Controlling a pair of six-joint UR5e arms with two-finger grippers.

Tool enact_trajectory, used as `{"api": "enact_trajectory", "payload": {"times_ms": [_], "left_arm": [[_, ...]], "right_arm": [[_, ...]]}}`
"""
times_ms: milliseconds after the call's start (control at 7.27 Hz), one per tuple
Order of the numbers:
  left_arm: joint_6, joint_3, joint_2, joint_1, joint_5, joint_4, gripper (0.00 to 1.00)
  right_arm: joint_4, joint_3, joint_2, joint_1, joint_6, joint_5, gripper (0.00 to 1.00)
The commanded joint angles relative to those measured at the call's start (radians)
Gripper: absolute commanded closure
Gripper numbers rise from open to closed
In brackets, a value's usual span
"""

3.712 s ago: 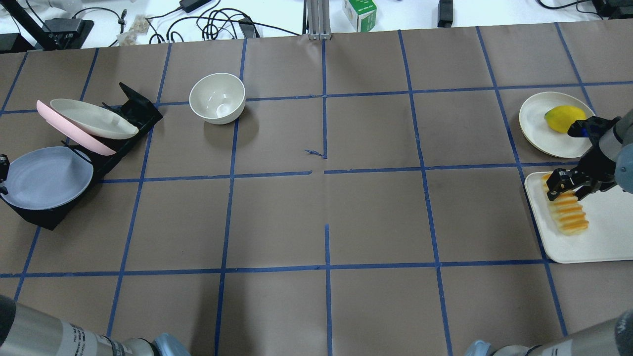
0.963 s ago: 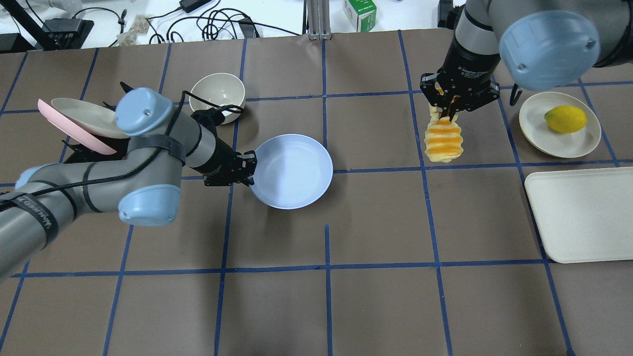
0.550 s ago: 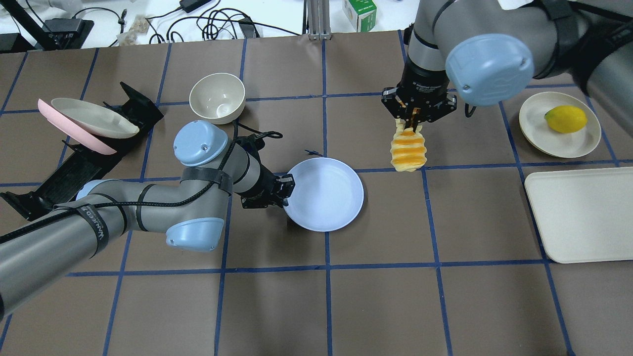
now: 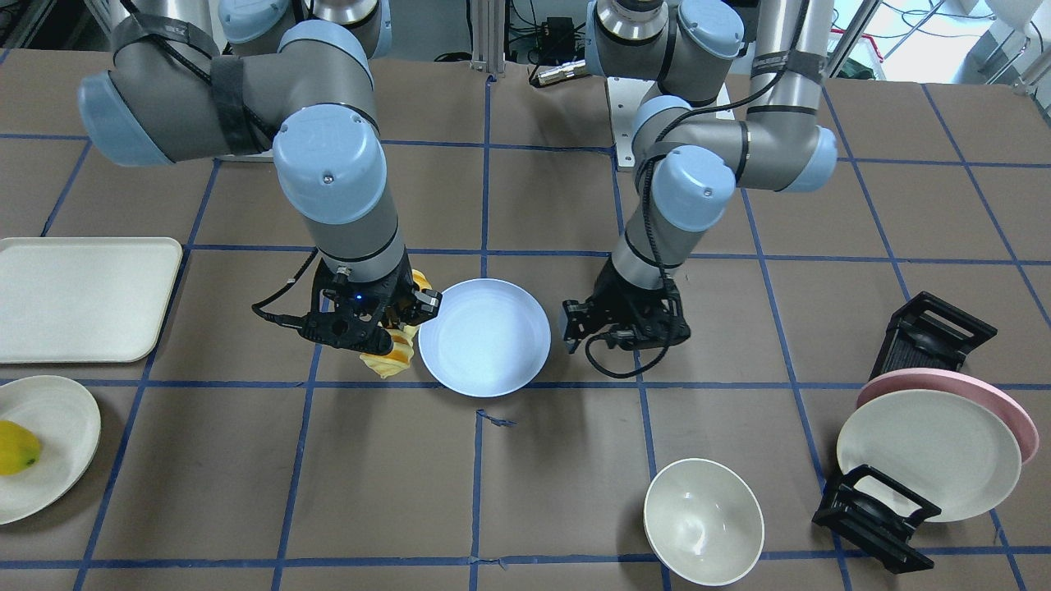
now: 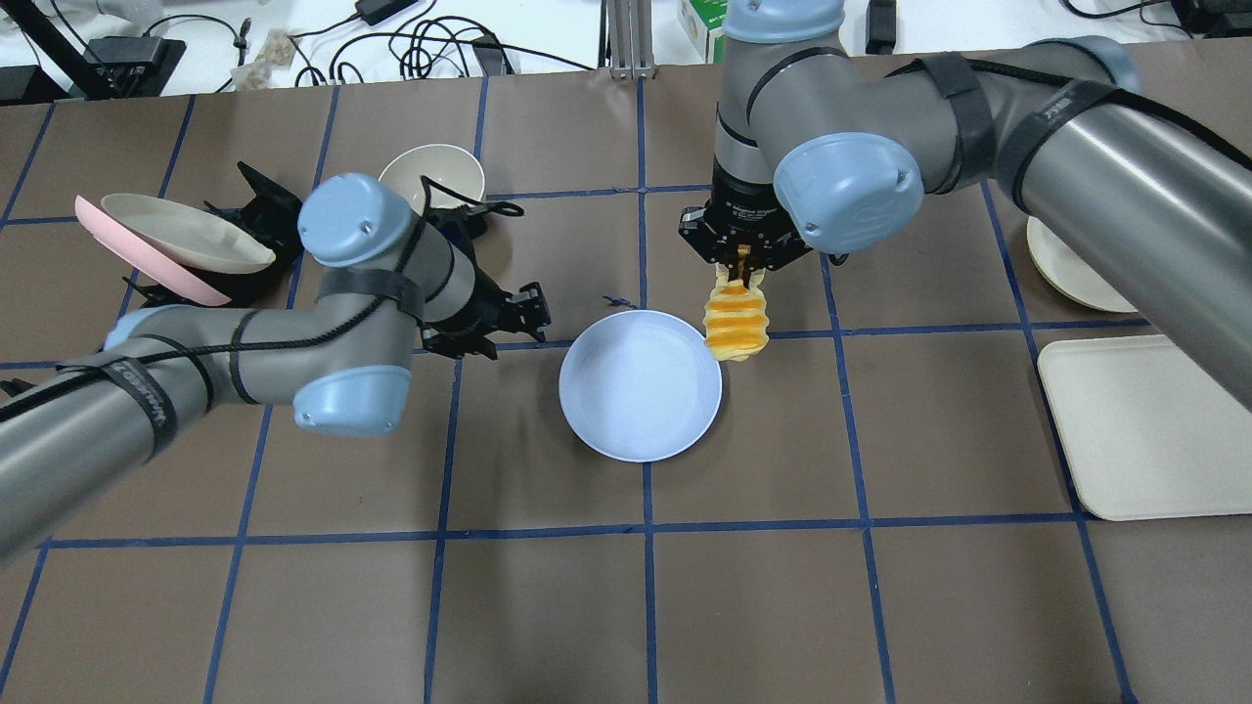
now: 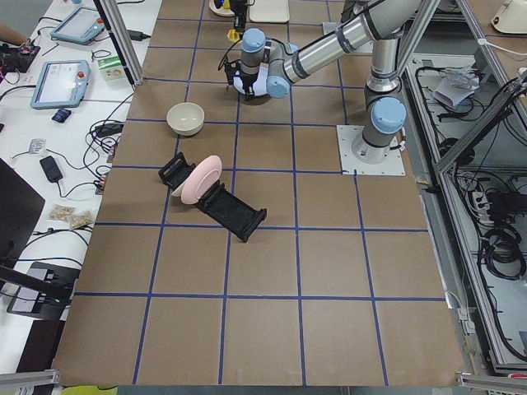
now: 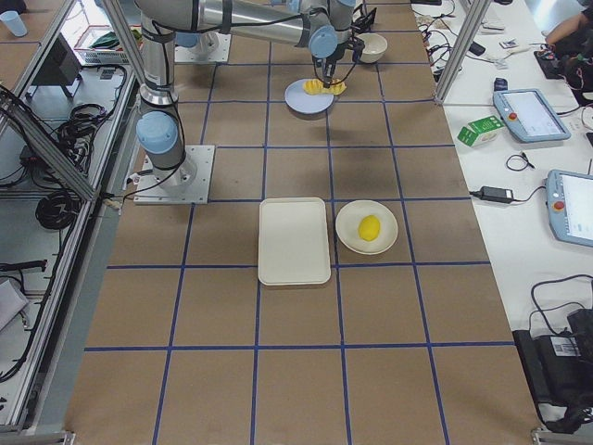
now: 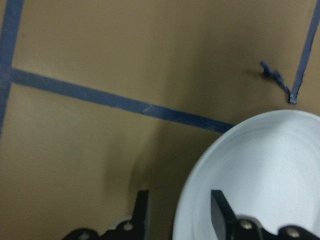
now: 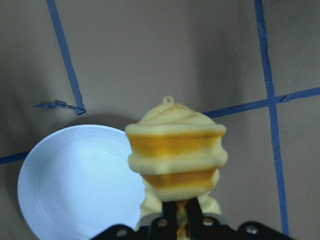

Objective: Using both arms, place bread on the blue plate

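Note:
The blue plate lies flat near the table's middle; it also shows in the front view and both wrist views. My left gripper is open and empty, just off the plate's rim on my left side. In its wrist view the fingers stand apart above the rim. My right gripper is shut on the top end of the bread. The ridged orange-yellow loaf hangs down beside the plate's right rim.
A cream bowl stands far left of the plate. A black rack holds a pink plate and a cream plate at the far left. A cream tray and a cream plate with a lemon are at the right.
My left gripper has let go of the blue plate and pulled back to the left. The plate now lies on the table. My right arm has carried the bread left, up to the plate's rim.

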Motion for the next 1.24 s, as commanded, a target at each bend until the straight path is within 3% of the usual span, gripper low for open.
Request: {"api": "enact_trajectory", "payload": {"times_ms": [0,275,412,688,825,962,1100], "left_arm": [[0.195,0.180,0.097,0.068,0.032,-0.365,0.00],[0.308,0.445,0.169,0.063,0.140,-0.789,0.00],[0.324,0.510,0.185,0.058,0.150,-0.883,0.00],[0.344,0.503,0.208,0.048,0.127,-0.875,0.00],[0.349,0.497,0.217,0.048,0.139,-0.858,0.00],[0.359,0.485,0.207,0.048,0.150,-0.857,0.00],[0.352,0.476,0.206,0.051,0.138,-0.807,0.00]], "right_arm": [[-0.121,0.006,0.072,0.079,0.112,0.009,1.00],[-0.151,0.020,0.123,0.145,0.151,0.013,1.00],[-0.155,0.046,0.141,0.159,0.149,0.031,1.00],[-0.255,0.084,0.158,0.176,0.172,0.045,1.00],[-0.255,0.087,0.159,0.176,0.171,0.043,0.73],[-0.257,0.092,0.155,0.180,0.172,0.040,0.23],[-0.257,0.090,0.149,0.180,0.172,0.034,0.00]]}}
